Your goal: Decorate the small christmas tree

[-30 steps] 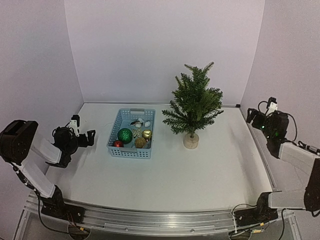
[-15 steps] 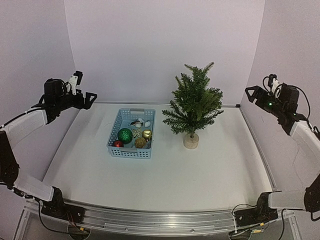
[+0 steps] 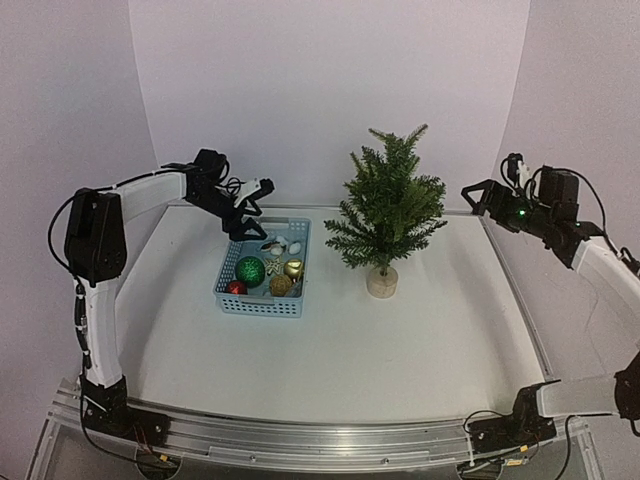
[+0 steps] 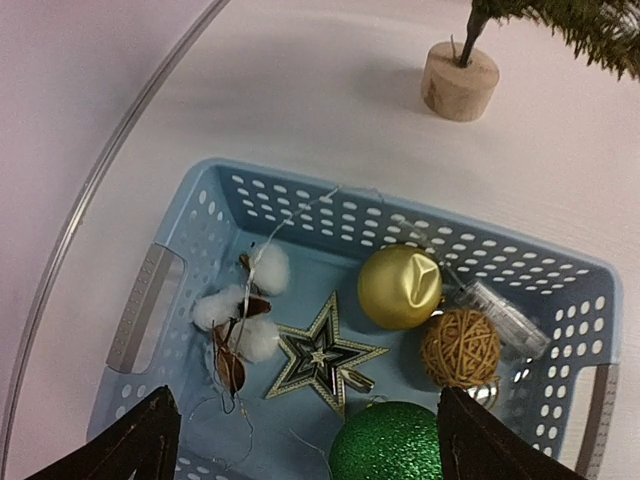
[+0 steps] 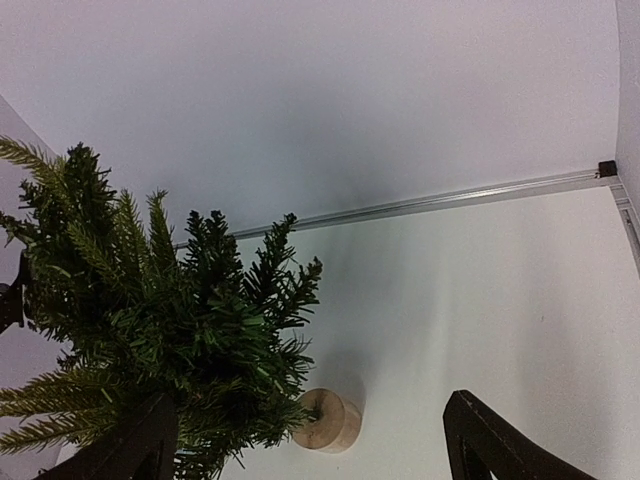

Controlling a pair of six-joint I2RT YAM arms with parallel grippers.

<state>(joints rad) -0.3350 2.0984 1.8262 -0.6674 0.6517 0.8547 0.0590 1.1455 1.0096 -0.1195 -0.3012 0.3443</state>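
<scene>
The small christmas tree (image 3: pixel 388 200) stands bare on its round wooden base (image 3: pixel 381 282), right of a blue basket (image 3: pixel 229 262). My left gripper (image 3: pixel 252 210) hovers open over the basket's far end. In the left wrist view the basket (image 4: pixel 300 195) holds a gold star (image 4: pixel 322 355), a gold ball (image 4: pixel 399 287), a twine ball (image 4: pixel 460 348), a green glitter ball (image 4: pixel 388 442) and a cotton ornament (image 4: pixel 240 315); the left gripper (image 4: pixel 310 450) holds nothing. My right gripper (image 3: pixel 478 195) hangs open to the right of the tree (image 5: pixel 150 320), apart from it, with the base (image 5: pixel 325 420) below.
A red ball (image 3: pixel 236 288) also lies in the basket's near left corner. A clear plastic piece (image 4: pixel 505 315) lies beside the twine ball. Lilac walls close the table (image 3: pixel 340 350) on three sides, with a metal rail (image 5: pixel 420 203) along the back wall's foot.
My left arm swung from the left wall in over the basket's far end. My right gripper moved left and a little lower, toward the tree.
</scene>
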